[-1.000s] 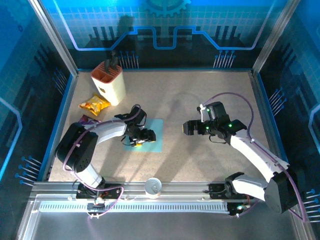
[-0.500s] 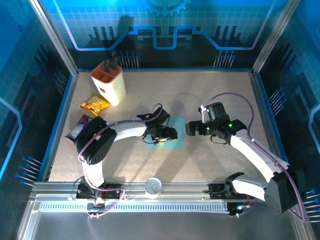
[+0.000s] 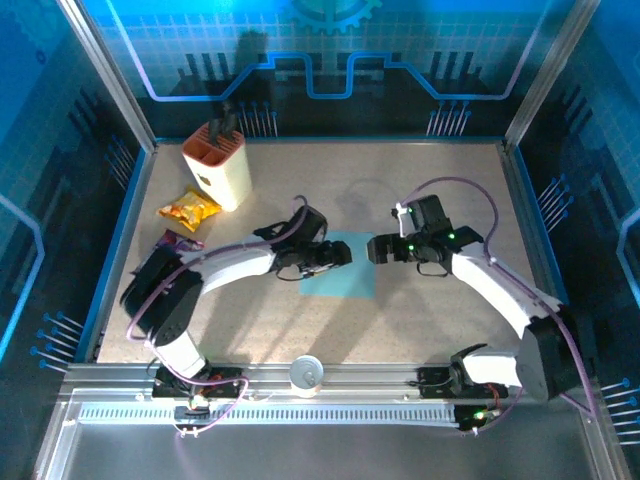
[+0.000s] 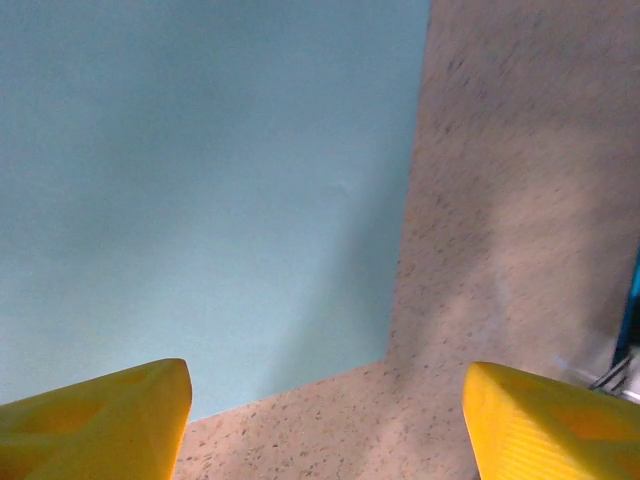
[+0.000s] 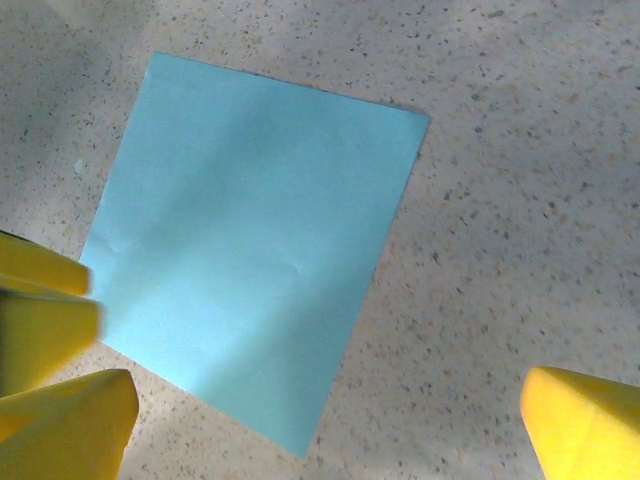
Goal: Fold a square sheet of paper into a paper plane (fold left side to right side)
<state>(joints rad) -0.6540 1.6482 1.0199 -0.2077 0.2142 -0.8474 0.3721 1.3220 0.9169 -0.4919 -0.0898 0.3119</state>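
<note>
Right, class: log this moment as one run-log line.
square sheet of paper: flat, unfolded | left gripper: open, at its corner | right gripper: open, above it

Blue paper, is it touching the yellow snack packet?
Apart. The top view shows a wide stretch of bare table between the square sheet of paper and the yellow snack packet near the knife block.

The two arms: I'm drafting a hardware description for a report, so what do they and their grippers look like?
Both the left arm and right arm have white link shells between black joints, with a thin purple cable looping alongside each. Small green lights glow near the right wrist. The fingers are bright yellow wedges.
</note>
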